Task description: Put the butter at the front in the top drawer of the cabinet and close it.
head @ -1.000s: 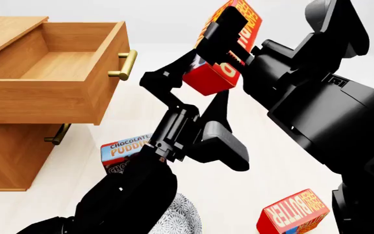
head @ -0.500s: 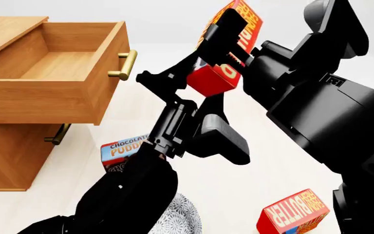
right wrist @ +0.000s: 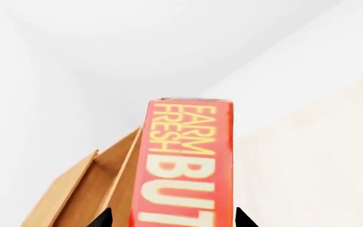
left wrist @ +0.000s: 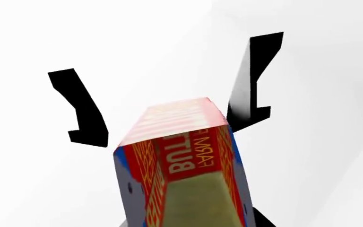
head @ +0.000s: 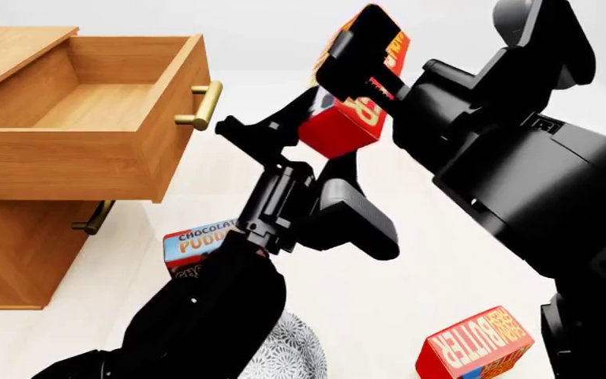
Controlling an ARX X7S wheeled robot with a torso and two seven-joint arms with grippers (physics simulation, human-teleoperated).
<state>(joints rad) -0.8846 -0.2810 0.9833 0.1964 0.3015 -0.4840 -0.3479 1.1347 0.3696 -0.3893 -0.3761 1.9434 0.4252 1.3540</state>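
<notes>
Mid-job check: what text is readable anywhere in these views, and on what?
"FARM FRESH BUT", cut off: held butter carton.
"BUTTER", with "FARM FRESH": second butter carton on the floor.
"CHOCOLAT" over "PUDDI", partly hidden: pudding box.
Small print on the cartons: unreadable.
Cabinet: no text.

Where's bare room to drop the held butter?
The top drawer is open and bare inside, walled on all sides. Bare floor lies between the cabinet and the second butter carton. Crowded where the left end effector sits beside the held butter.
</notes>
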